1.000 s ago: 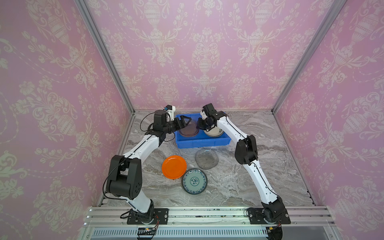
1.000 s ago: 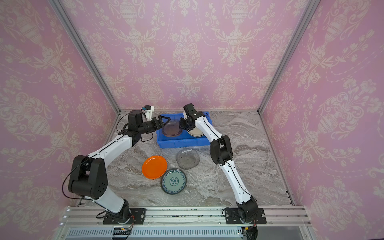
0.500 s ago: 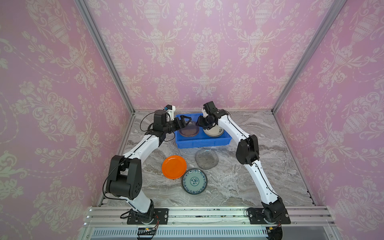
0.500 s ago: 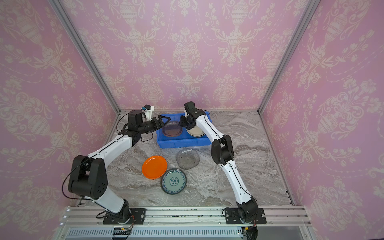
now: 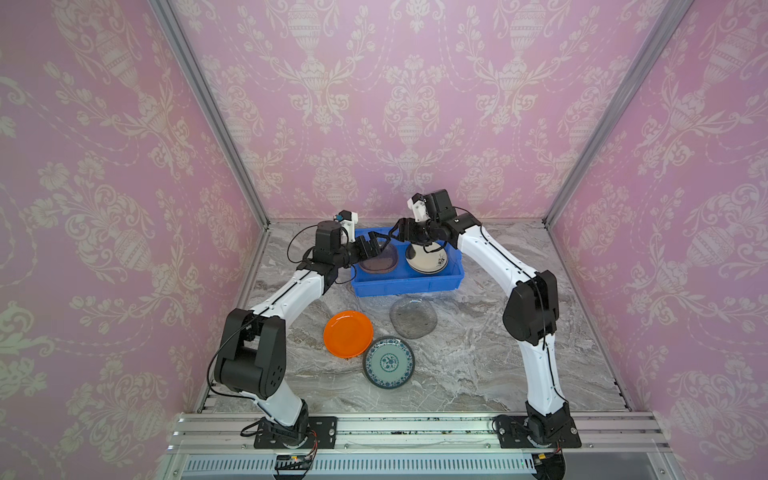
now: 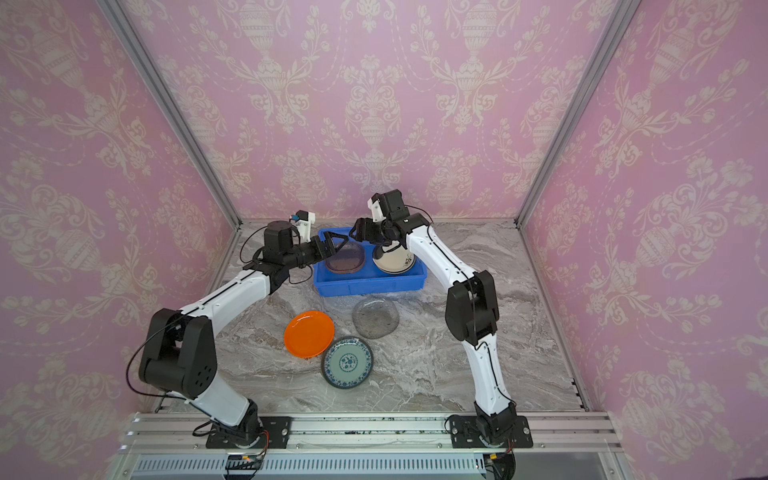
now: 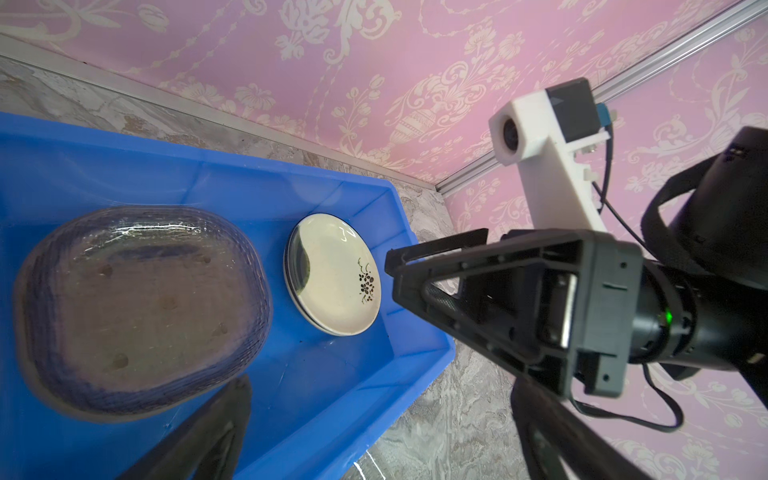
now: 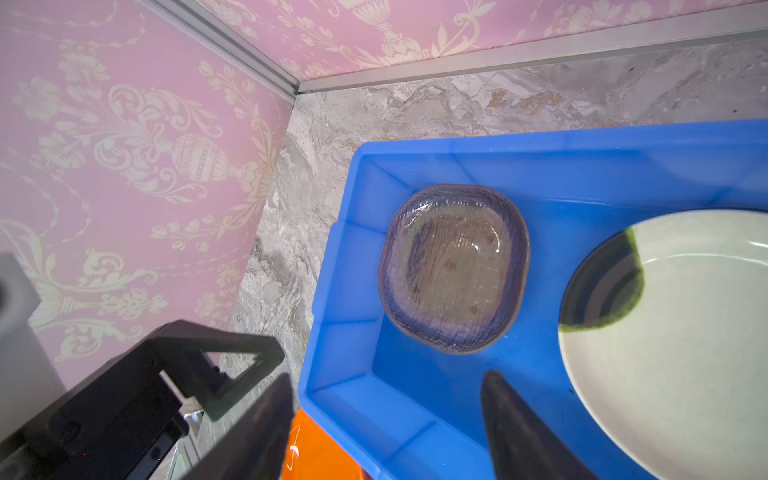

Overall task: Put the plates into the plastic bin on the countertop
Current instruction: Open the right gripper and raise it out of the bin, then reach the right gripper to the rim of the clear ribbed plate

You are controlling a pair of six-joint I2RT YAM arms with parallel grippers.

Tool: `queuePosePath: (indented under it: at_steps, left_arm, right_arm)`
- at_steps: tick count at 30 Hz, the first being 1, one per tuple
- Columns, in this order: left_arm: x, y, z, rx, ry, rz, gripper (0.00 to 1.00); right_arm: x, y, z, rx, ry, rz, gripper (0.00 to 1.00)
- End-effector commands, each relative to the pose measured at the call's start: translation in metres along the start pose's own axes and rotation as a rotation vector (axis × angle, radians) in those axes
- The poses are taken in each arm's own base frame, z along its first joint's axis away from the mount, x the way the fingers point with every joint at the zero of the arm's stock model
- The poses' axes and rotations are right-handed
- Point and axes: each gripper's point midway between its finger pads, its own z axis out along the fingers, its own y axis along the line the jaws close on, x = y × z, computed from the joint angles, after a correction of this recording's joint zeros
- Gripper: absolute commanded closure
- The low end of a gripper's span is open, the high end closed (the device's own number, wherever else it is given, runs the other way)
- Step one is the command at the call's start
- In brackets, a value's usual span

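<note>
The blue plastic bin (image 5: 407,286) (image 6: 370,286) stands at the back of the countertop (image 5: 465,365). Inside lie a brownish rounded-square glass plate (image 5: 379,258) (image 7: 141,307) (image 8: 455,268) and a cream plate (image 5: 428,259) (image 7: 332,274) (image 8: 673,332) side by side. On the countertop in front rest an orange plate (image 5: 348,333) (image 6: 309,333), a teal floral plate (image 5: 389,362) and a grey glass plate (image 5: 413,318). My left gripper (image 5: 376,243) (image 7: 382,436) hovers open over the bin's left end. My right gripper (image 5: 399,232) (image 8: 390,432) is open above the bin's middle, its tips close to the left one's, holding nothing.
Pink patterned walls with aluminium rails (image 5: 249,187) close in the back and sides; the bin sits near the back wall. The teal plate overlaps the orange plate's edge. Bare marble (image 6: 478,257) lies to the right of the bin.
My right gripper has gone from nearly shut to wide open and lifted slightly off the brownish glass plate, which lies free in the bin. The left arm has barely moved.
</note>
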Motion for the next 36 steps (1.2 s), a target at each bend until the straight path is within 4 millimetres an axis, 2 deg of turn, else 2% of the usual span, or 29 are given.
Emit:
queuePosePath:
  at_steps: [1,6,9,11,13,17,20,24,27,33,36]
  left_arm:
    - [-0.008,-0.006,-0.009,-0.040,-0.043,0.074,0.01]
    - [-0.018,-0.005,-0.017,-0.107,-0.088,0.117,0.01]
    - [-0.025,0.001,-0.023,-0.188,-0.140,0.123,0.01]
    - [-0.025,0.005,-0.025,-0.219,-0.154,0.118,0.01]
    - [-0.022,0.006,-0.025,-0.223,-0.149,0.108,0.01]
    - [-0.019,0.000,-0.029,-0.200,-0.146,0.063,0.01]
    - [-0.014,-0.021,-0.034,-0.124,-0.118,0.113,0.01]
    - [-0.009,-0.036,-0.042,-0.076,-0.099,0.143,0.01]
    - [-0.003,-0.039,-0.046,-0.078,-0.084,0.138,0.01]
    - [0.018,-0.040,-0.039,-0.098,-0.019,0.130,0.01]
    - [0.025,-0.045,-0.042,-0.095,-0.001,0.140,0.01]
  right_arm:
    - [-0.018,0.040,-0.029,-0.099,-0.142,-0.121,0.00]
    - [-0.016,0.049,-0.053,-0.119,-0.213,-0.134,0.00]
    - [-0.014,0.058,-0.066,-0.157,-0.292,-0.209,0.00]
    - [-0.012,0.051,-0.078,-0.162,-0.398,-0.185,0.00]
    - [-0.005,0.042,-0.082,-0.146,-0.371,-0.140,0.00]
    - [0.007,0.042,-0.090,-0.135,-0.312,-0.119,0.00]
    - [0.023,0.037,-0.098,-0.130,-0.295,-0.117,0.00]
    - [0.050,0.019,-0.113,-0.054,-0.271,-0.131,0.00]
    - [0.081,-0.005,-0.123,0.037,-0.233,-0.142,0.00]
    - [0.132,-0.039,-0.151,0.144,-0.203,-0.125,0.01]
    - [0.154,-0.058,-0.162,0.213,-0.176,-0.106,0.06]
